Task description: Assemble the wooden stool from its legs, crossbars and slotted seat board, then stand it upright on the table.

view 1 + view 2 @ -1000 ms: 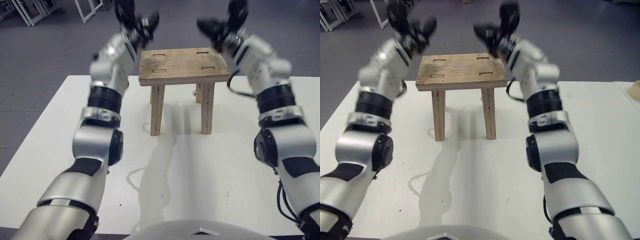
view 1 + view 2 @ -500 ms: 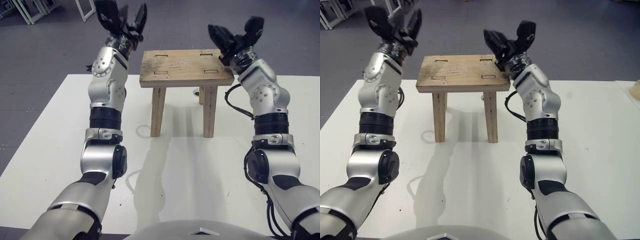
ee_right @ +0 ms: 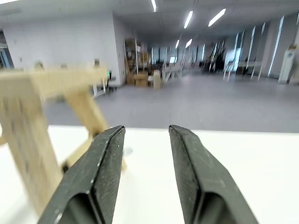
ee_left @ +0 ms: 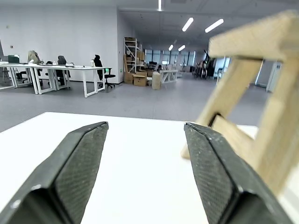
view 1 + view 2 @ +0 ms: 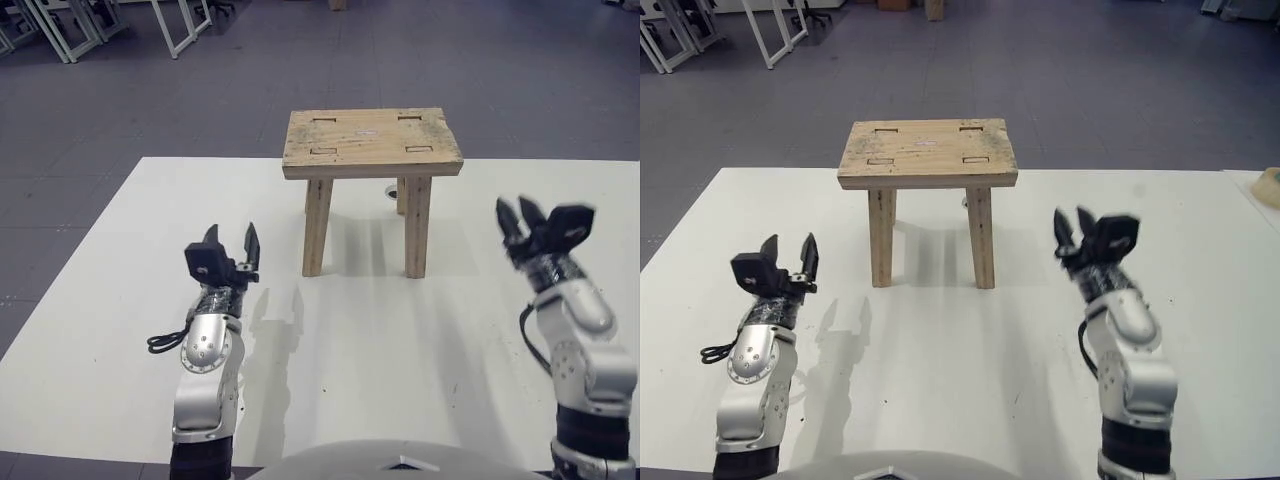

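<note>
Wooden stool (image 5: 372, 145) stands upright on the white table (image 5: 400, 350), and I see left gripper (image 5: 231, 235) and right gripper (image 5: 514, 212) splayed, holding nothing

Left gripper (image 5: 230, 240): two black wedge-shaped fingers, fine-textured pads (image 4: 77, 156). Right gripper (image 5: 514, 214) alike. Behind the jaws: black ribbed wrist collars, glossy silver-grey rounded forearm shells (image 5: 205, 352), thin black looping cables (image 5: 163, 341).

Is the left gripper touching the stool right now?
Apart. In the left eye view, bare table shows between the left gripper and the stool.
</note>
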Robot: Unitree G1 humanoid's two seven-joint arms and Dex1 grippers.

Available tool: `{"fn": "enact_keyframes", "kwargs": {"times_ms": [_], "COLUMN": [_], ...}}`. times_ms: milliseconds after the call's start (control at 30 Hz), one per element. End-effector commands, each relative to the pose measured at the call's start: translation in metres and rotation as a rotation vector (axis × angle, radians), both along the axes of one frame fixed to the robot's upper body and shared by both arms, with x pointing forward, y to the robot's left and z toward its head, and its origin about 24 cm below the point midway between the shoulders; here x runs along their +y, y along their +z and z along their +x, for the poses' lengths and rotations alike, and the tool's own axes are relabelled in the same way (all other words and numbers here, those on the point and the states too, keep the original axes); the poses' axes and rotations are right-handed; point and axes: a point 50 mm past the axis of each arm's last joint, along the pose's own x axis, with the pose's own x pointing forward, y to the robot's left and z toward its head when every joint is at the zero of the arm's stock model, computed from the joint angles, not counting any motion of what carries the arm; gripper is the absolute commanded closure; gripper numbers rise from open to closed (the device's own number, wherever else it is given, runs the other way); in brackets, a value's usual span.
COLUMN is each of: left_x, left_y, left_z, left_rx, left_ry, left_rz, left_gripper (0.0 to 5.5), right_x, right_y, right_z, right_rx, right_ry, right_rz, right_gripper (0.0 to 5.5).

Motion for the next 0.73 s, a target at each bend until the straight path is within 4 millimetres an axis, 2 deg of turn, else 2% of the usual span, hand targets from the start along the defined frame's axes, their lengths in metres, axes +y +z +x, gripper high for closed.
{"fn": "enact_keyframes", "kwargs": {"times_ms": [33,133,233,367,533,733], "left_x": [-0.013,-0.023,-0.028,-0.031,-0.030,-0.033], "left_y": [-0.015,-0.013,-0.013,-0.014,-0.017,-0.023], "left_z": [-0.006,-0.007,-0.003,0.001,0.005,0.004], "left_rx": [0.053,0.036,0.003,-0.036,-0.046,-0.035], "left_ry": [-0.158,-0.241,-0.226,-0.203,-0.151,-0.120], "left_rz": [0.109,0.129,0.177,0.225,0.216,0.184], "left_gripper": [2.49,2.49,2.49,2.49,2.49,2.49], "right_x": [0.015,0.017,0.017,0.021,0.013,0.021], "right_y": [-0.035,-0.043,-0.048,-0.055,-0.053,-0.049], "right_z": [-0.023,-0.028,-0.023,-0.020,-0.015,-0.010], "right_rx": [0.125,0.138,0.121,0.116,0.055,-0.003], "right_ry": [0.061,0.078,0.075,0.072,-0.039,-0.002], "right_rz": [0.011,-0.020,-0.089,-0.128,-0.438,-0.422], "right_gripper": [3.48,2.95,2.46,2.46,2.46,2.46]}}
